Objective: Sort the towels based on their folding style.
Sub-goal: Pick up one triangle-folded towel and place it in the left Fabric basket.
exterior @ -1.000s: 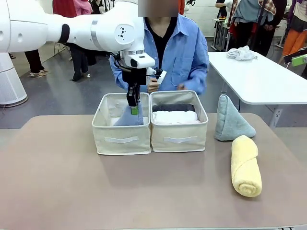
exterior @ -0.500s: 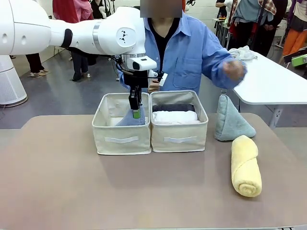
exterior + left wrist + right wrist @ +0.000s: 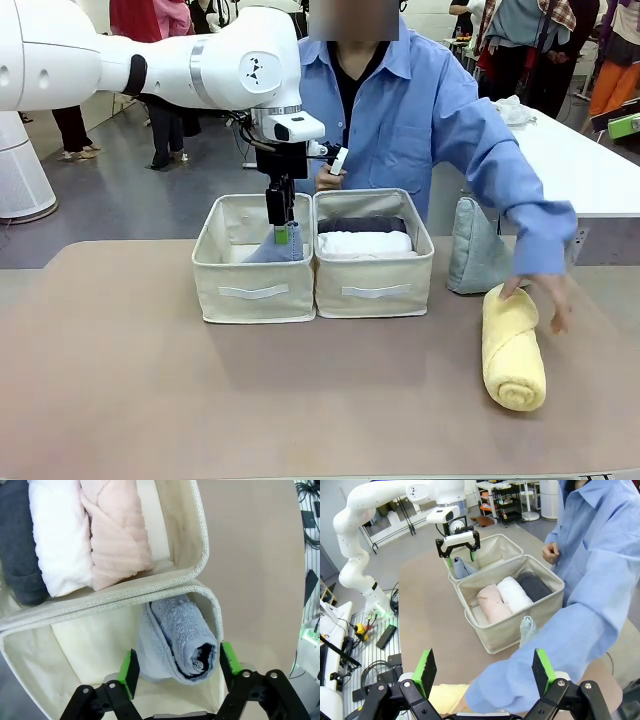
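Spanning a busy hall's foreground, the brown tabletop (image 3: 120, 400) carries two beige bins (image 3: 375, 290).
A person's hand (image 3: 535, 290) has newly landed on the yellow towel (image 3: 515, 365) by the grey-green cone (image 3: 478, 255); left gripper (image 3: 282, 225) jaws, clamped a second ago, stand apart around the light blue rolled towel (image 3: 175, 630) in the left bin (image 3: 253, 290); right gripper (image 3: 484, 662) jaws gape empty.

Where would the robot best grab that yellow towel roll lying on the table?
Likely across its middle, coming straight down, the right claw spanning its width. The yellow towel lies flat on the table, a long roll with its spiral end toward the robot, so squeezing its rounded sides keeps it rolled. A person's hand rests on the far end; avoid that.
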Available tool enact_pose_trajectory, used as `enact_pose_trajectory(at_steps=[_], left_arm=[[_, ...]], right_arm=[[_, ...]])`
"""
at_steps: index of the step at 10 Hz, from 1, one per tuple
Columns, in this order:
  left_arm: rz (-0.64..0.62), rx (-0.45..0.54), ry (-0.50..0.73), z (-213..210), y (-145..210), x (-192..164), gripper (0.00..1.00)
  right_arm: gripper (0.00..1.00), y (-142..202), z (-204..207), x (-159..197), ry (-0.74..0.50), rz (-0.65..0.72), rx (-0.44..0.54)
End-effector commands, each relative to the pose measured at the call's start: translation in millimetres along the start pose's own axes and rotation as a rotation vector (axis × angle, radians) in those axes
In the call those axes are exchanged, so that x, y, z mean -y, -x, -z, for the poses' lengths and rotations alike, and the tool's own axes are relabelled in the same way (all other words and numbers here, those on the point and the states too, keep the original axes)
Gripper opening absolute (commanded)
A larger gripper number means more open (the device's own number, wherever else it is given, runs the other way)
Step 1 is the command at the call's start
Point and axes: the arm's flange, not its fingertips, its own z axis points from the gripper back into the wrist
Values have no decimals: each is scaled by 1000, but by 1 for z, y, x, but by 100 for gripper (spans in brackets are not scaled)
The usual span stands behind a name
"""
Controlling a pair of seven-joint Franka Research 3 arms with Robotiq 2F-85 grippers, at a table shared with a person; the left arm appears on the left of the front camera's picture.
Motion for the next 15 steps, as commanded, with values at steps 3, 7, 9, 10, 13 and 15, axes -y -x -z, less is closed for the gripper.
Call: enact_pose_trajectory(at_steps=[3, 7, 9, 10, 13, 15], left_arm=[[19, 29, -15, -18, 12, 11, 100], [8, 288, -131, -123, 136, 88, 100], [-63, 476, -154, -127, 214, 111, 100], [-104, 562, -186, -122, 251, 124, 100], [-240, 729, -211, -97, 345, 149, 100], [-318, 802, -180, -79, 386, 148, 100]], right_arm=[[100, 0, 1, -1, -4, -2, 7], [100, 0, 1, -1, -4, -2, 7], [100, 0, 1, -1, -4, -2, 7], [100, 0, 1, -1, -4, -2, 7], [100, 0, 1, -1, -4, -2, 7], [100, 0, 1, -1, -4, -2, 7]])
